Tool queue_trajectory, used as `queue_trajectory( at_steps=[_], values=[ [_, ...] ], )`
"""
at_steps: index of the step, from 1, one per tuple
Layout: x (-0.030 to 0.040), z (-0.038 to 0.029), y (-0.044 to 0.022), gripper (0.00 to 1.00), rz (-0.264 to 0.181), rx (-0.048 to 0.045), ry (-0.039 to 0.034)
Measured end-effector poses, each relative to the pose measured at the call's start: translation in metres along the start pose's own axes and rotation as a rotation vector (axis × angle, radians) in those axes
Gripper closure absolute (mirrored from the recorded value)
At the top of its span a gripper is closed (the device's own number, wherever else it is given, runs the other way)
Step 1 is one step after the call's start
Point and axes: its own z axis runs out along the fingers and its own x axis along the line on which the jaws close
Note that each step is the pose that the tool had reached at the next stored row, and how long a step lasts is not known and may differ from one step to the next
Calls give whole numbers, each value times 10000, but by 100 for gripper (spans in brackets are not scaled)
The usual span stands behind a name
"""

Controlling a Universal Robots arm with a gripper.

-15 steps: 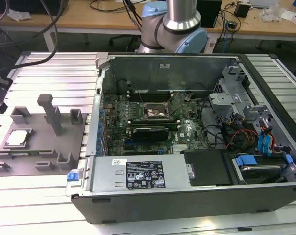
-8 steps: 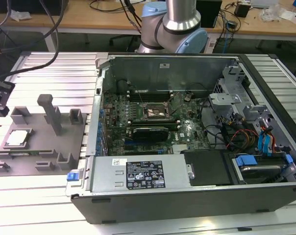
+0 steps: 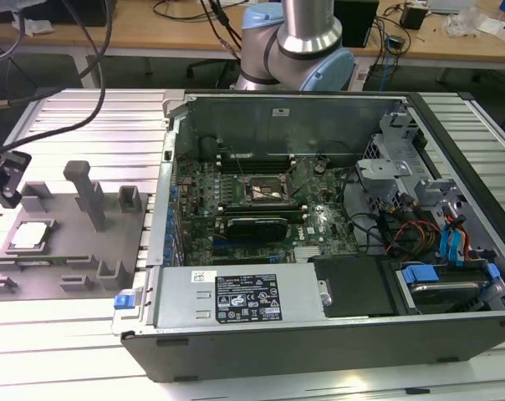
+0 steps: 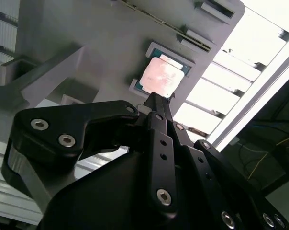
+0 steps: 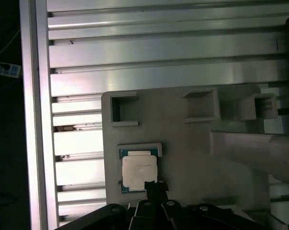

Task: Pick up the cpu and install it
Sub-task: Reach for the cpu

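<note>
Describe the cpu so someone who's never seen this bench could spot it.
Find the open computer case; on the exterior view's left of it lies a grey fixture plate with upright posts. The cpu is the small flat square seated on the plate's side away from the case, the only pale silvery piece among grey blocks.

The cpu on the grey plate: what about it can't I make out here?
1. First wrist view: the claw overlaps the cpu at its near edge, so whether they touch cannot be told.
2. Exterior view: the cpu is too small to show its markings.
3. Exterior view: the motherboard socket is too small to show its contacts.
</note>
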Motion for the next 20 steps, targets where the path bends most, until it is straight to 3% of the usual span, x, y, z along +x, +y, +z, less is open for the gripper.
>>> queue_trajectory(
  at_steps=[8, 20],
  values=[
    [1, 168, -53, 89, 0, -1, -1],
    [0, 164, -53, 89, 0, -2, -3]
  ],
)
